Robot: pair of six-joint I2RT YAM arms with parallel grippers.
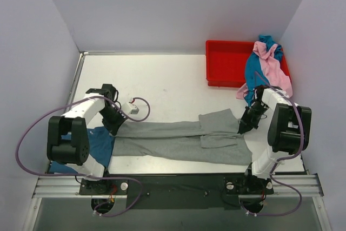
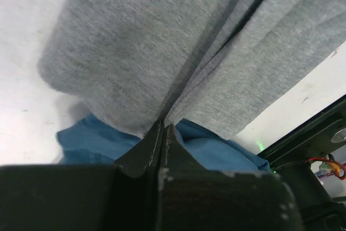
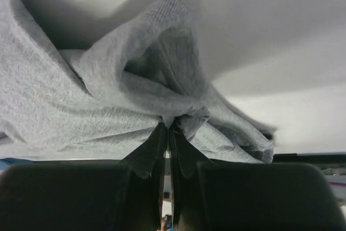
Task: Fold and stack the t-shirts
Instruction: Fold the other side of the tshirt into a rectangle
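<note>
The grey t-shirt (image 1: 178, 140) lies folded lengthwise across the near table. My left gripper (image 1: 114, 126) is shut on its left end, seen in the left wrist view (image 2: 163, 124) with the grey cloth (image 2: 162, 41) pinched at the tips. My right gripper (image 1: 243, 125) is shut on its right end; in the right wrist view (image 3: 168, 125) the grey cloth (image 3: 135, 96) bunches at the tips. A darker blue t-shirt (image 1: 100, 143) lies under the grey shirt's left end (image 2: 102, 139). The pink t-shirt (image 1: 273, 68) and teal-blue t-shirt (image 1: 254, 71) hang over the bin.
The red plastic bin (image 1: 227, 63) stands at the back right. A small white camera (image 1: 133, 109) with a purple cable is mounted on the left arm. Grey walls close in left, back and right. The black base rail (image 1: 173, 185) runs along the near edge.
</note>
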